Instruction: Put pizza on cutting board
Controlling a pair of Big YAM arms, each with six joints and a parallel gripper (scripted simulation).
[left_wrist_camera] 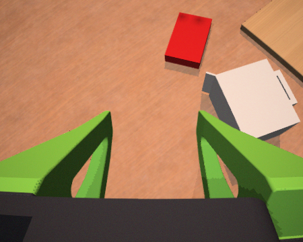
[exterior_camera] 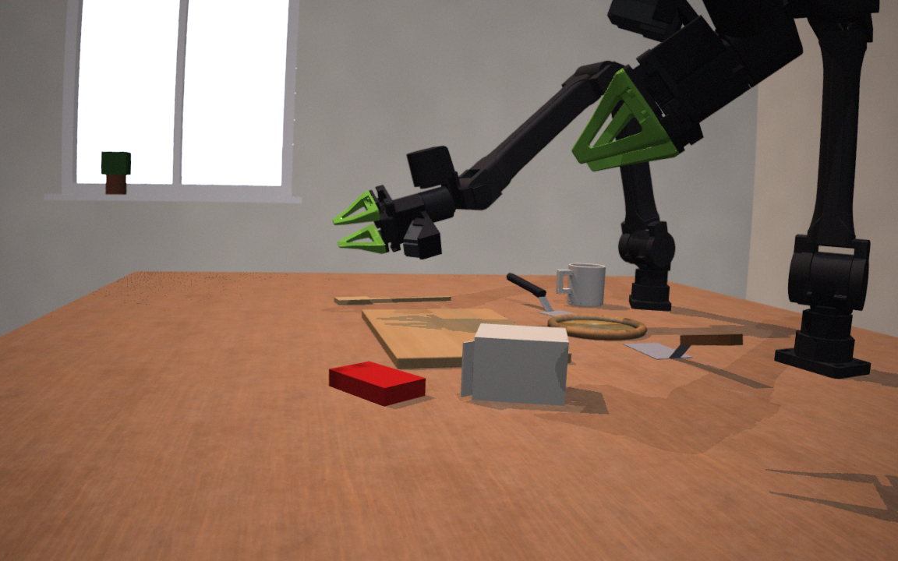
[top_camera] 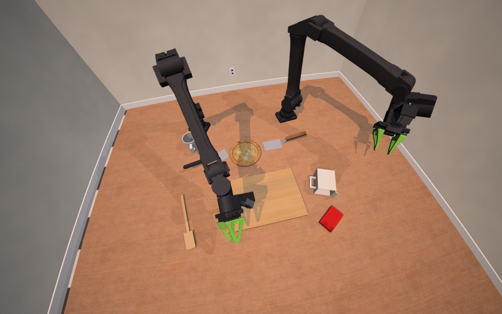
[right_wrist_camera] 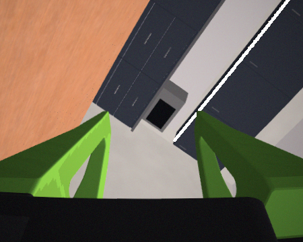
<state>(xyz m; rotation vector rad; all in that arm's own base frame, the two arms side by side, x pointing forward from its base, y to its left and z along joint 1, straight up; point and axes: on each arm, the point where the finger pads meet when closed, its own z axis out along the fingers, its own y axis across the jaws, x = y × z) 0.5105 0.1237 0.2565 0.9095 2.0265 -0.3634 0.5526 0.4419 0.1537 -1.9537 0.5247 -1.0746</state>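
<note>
Kitchen: dark cabinets [right_wrist_camera: 141,64], drawer handles, mug [top_camera: 188,138] [exterior_camera: 586,284], cutting board [top_camera: 274,197] [exterior_camera: 417,341] [left_wrist_camera: 289,37].
</note>
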